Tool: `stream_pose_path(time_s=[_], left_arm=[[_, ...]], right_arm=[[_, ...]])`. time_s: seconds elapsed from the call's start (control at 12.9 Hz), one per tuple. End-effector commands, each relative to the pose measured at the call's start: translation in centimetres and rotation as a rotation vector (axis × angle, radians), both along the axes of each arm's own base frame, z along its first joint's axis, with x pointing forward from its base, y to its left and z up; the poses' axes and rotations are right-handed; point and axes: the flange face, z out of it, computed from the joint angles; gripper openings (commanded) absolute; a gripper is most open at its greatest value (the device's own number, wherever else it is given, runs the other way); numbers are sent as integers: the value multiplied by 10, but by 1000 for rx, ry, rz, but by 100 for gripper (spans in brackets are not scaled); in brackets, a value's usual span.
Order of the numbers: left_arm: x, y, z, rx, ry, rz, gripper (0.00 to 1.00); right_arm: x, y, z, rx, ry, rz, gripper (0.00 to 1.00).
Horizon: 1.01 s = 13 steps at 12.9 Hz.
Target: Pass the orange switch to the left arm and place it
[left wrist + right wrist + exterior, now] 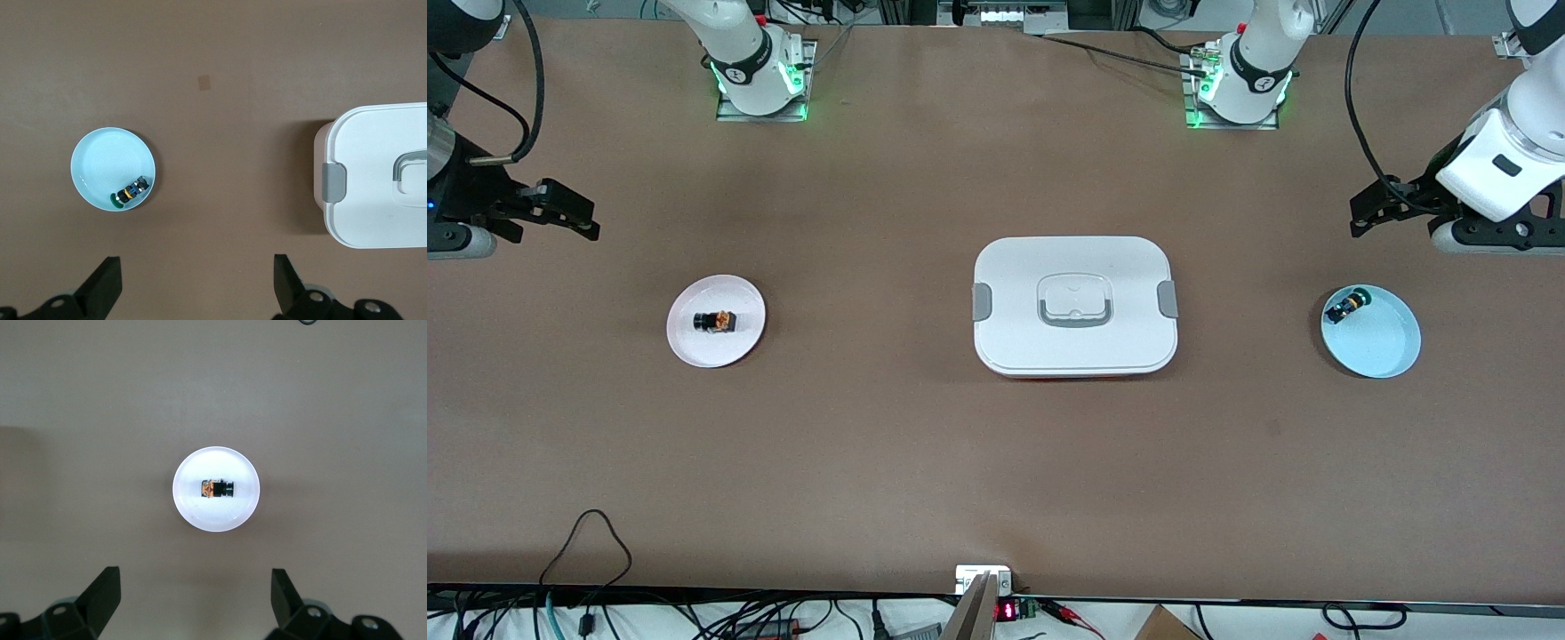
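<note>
The orange switch (714,321) lies on its side on a small white plate (740,345) toward the right arm's end of the table. It also shows in the right wrist view (215,489). My right gripper (580,216) is open and empty, up in the air over bare table beside that plate (194,577). The white lidded box (1075,305) with grey clips sits at the table's middle and shows in the left wrist view (380,177). My left gripper (1365,212) is open and empty over bare table at the left arm's end (197,267).
A light blue plate (1383,342) toward the left arm's end holds a small black switch with a green cap (1345,307), also in the left wrist view (129,192). Cables and a small device (984,582) lie along the table edge nearest the front camera.
</note>
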Motion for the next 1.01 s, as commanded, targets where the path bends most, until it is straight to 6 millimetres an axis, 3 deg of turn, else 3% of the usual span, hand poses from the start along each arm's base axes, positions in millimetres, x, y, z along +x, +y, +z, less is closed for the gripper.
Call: stream_pose_path(time_s=[0.0, 0.39, 0.62, 0.93], left_arm=[[1, 0, 6, -6, 4, 10, 100], [1, 0, 5, -6, 5, 10, 100], [1, 0, 5, -6, 5, 10, 100], [1, 0, 5, -6, 5, 10, 100]], right_arm=[[-7, 2, 9, -8, 8, 2, 100], [-5, 1, 10, -8, 7, 4, 100], [1, 21, 1, -5, 11, 34, 100], [2, 24, -3, -13, 15, 27, 100]])
